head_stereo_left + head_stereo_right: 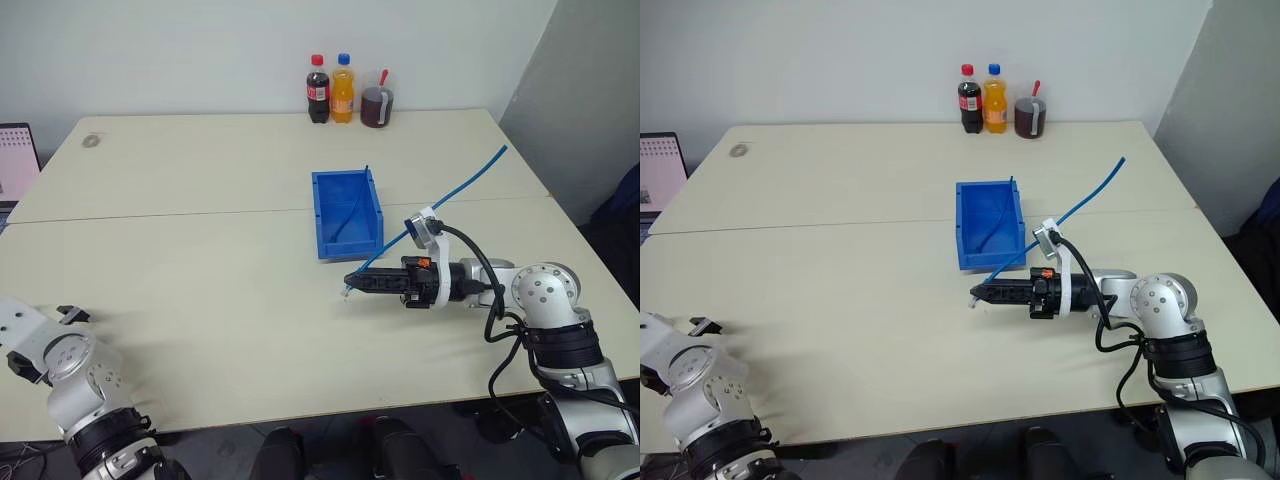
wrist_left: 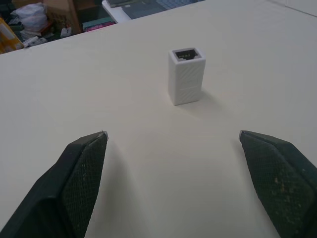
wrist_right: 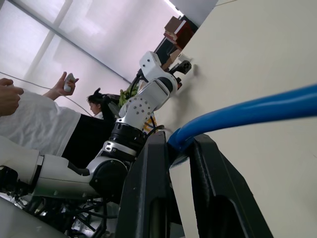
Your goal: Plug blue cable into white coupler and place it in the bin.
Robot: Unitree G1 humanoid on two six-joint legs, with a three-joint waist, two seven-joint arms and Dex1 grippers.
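Your blue cable (image 1: 440, 205) is pinched near its plug end in the right jaws (image 1: 352, 283), just in front of the bin (image 1: 346, 211), its tail sloping up over the table (image 1: 200, 200). The white coupler (image 2: 186, 76) stands upright on the table before your left jaws (image 2: 173, 148), which are spread wide. Nothing is plugged yet; gripping the coupler, mating and binning remain.
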